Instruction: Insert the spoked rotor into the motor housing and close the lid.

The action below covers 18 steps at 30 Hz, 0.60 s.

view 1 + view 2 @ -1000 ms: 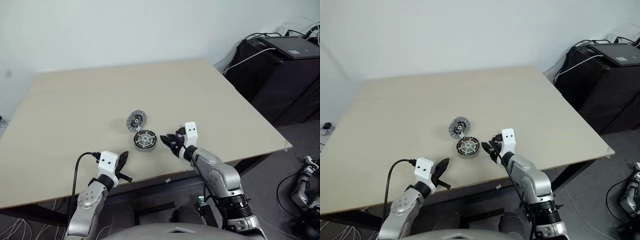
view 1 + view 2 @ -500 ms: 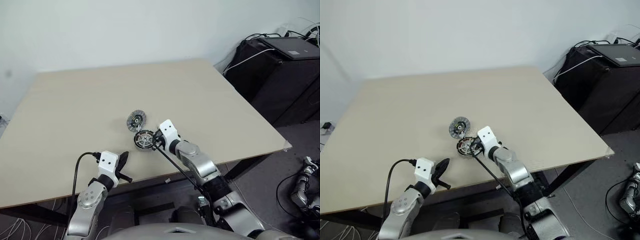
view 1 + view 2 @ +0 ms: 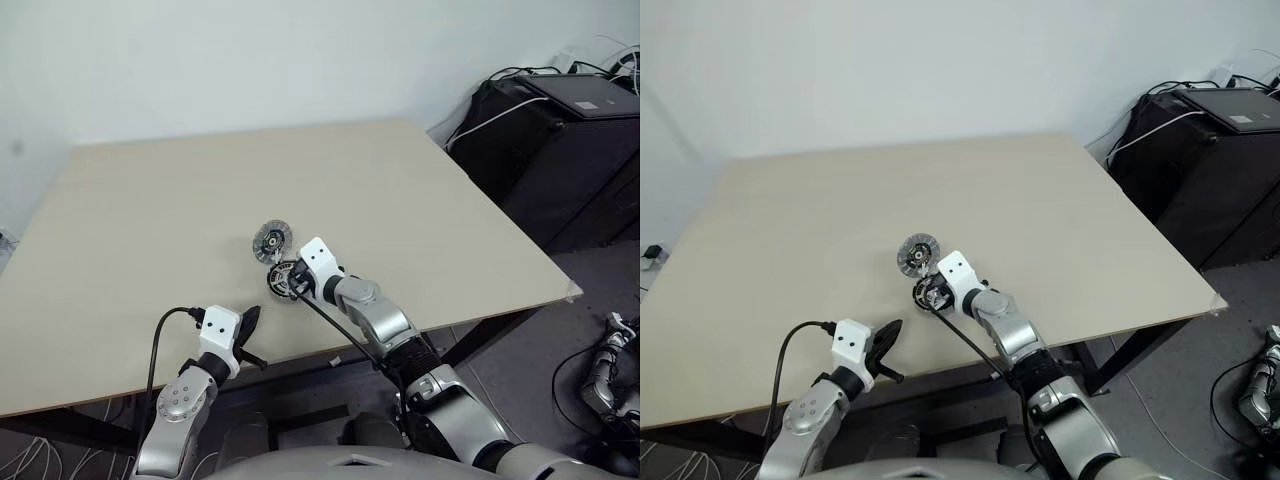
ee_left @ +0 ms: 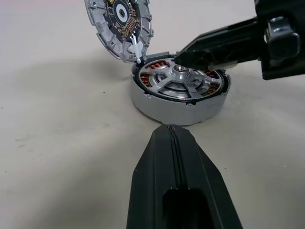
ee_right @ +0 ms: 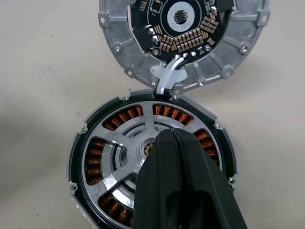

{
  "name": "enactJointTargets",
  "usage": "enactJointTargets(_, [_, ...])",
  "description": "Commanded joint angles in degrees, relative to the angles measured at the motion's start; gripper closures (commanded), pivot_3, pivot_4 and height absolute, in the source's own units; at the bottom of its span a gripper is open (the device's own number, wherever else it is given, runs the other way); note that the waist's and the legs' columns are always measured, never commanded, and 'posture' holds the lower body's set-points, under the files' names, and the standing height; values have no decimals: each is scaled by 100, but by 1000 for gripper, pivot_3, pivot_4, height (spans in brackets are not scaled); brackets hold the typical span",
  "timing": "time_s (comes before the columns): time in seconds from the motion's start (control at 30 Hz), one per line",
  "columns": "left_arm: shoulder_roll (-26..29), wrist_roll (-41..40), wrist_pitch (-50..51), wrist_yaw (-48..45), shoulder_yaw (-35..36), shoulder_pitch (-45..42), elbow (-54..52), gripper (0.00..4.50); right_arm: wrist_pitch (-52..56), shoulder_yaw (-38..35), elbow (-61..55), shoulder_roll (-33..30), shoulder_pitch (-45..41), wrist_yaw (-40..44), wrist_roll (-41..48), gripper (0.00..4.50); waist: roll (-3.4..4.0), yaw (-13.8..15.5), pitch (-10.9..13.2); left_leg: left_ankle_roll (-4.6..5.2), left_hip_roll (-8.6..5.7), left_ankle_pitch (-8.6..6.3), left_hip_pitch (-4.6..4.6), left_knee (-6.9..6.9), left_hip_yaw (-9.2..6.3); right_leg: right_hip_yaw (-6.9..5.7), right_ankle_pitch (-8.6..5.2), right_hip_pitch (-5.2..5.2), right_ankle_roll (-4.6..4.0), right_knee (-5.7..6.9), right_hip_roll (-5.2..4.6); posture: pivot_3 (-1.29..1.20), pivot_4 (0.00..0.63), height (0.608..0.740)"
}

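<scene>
The motor housing (image 4: 177, 106), a grey cup with coppery windings, stands on the table near the front. The spoked rotor (image 5: 114, 143) lies inside it. The lid (image 3: 271, 241) leans tilted at the housing's far edge, its dark circuit face showing, joined to it by a short white wire (image 5: 167, 76). My right gripper (image 5: 167, 138) is shut, and its tip rests on the rotor's central hub (image 4: 180, 70). My left gripper (image 4: 170, 131) is shut and holds nothing. It hangs at the table's front edge (image 3: 251, 322), a short way in front of the housing and pointing at it.
The beige table (image 3: 180, 190) spreads wide around the parts. Black equipment cabinets (image 3: 560, 130) with cables stand off its right side. A black cable (image 3: 160, 335) loops from my left wrist over the front edge.
My right gripper has swung left from beside the housing, shut its fingers and come down onto the rotor's hub. The left arm has kept still.
</scene>
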Motion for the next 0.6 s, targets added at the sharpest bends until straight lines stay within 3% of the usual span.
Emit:
enactJointTargets(0.03, [-27,-10,-127,-7,-45,-25,-140,4500,191,119,131,-14,-42,117,-174,4460,-2,0,-15,0,0,0,3,0,0,0,0,2,0,0,0,0,0,740])
enactJointTargets(0.23, [-45,-16,-118,-7,-59,-13,-109,4500,133,48,-527,-146,13,481,-80,4460,-2,2,-28,0,1,0,5,0,-5,0,-2,3,3,1,-1,0,0,740])
enactJointTargets(0.43, [-80,-21,-113,-26,-87,-104,-22,4500,-380,929,-1538,-1278,-208,1721,-688,4460,0,9,-24,0,0,0,1,2,-12,1,-3,-1,4,-1,-3,0,0,740])
enactJointTargets(0.53, [-99,-25,-123,-29,-108,-143,26,4500,-589,1223,-1627,-1605,-347,2054,-948,3855,-2,7,-24,0,-1,0,2,2,-10,0,-3,0,4,0,-3,0,0,740])
enactJointTargets(0.6, [-114,-25,-130,-26,-124,-166,57,4500,-718,1356,-1609,-1716,-446,2251,-1078,3226,-1,3,-24,0,-1,0,3,2,-9,0,-3,0,4,1,0,0,0,740])
